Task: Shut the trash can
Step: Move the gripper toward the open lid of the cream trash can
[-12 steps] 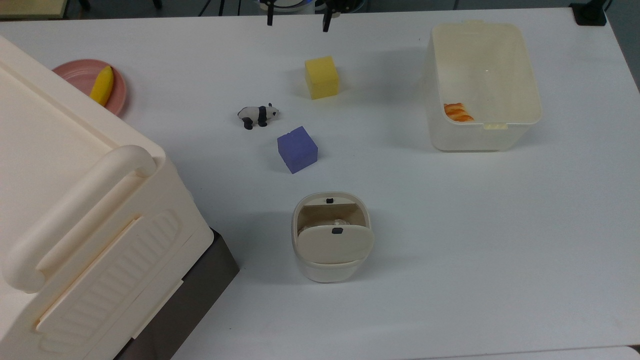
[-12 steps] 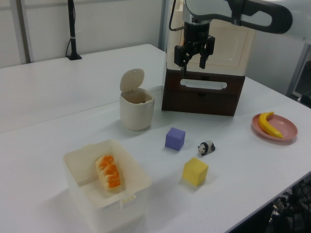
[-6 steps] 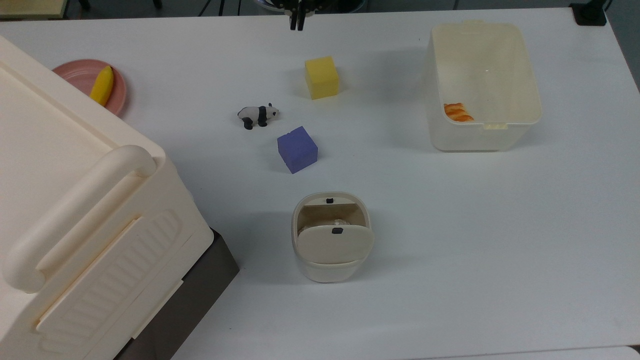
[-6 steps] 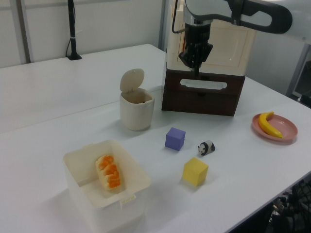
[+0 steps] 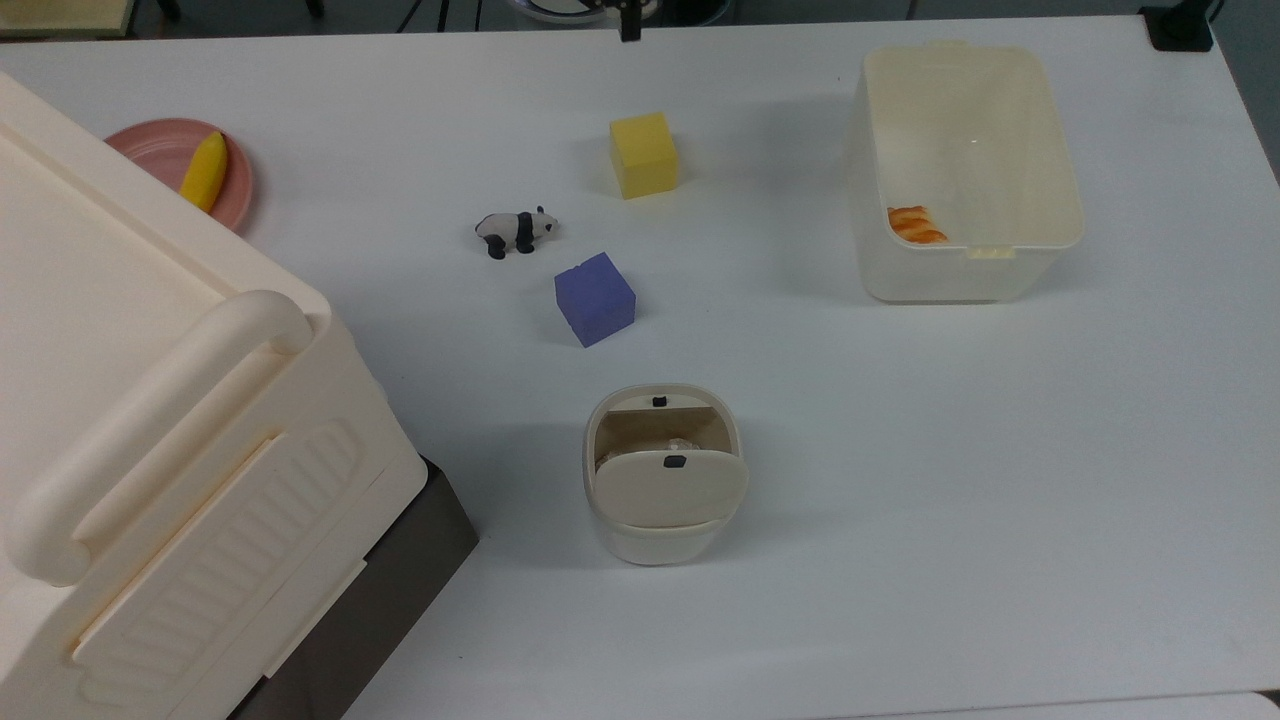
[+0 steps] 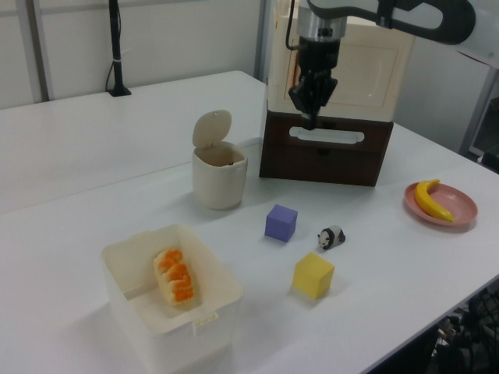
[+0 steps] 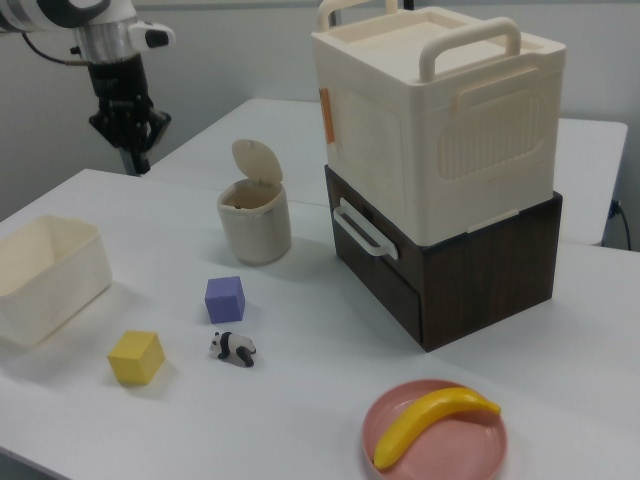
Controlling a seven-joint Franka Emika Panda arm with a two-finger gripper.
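Jaws pressed together, empty, touching nothing: the gripper (image 6: pixel 309 121) hangs pointing straight down from an arm (image 6: pixel 390 14) that reaches in level from the left view's right, well above the counter (image 5: pixel 900 450). No writing or labels can be read anywhere. Well apart from the jaws, lower and toward the left view's left, stands the trash can (image 6: pixel 219 178), its lid (image 6: pixel 211 128) tipped up and open. Near the can sit a purple cube (image 6: pixel 281 223), a panda (image 6: pixel 330 237) and a yellow cube (image 6: pixel 313 275).
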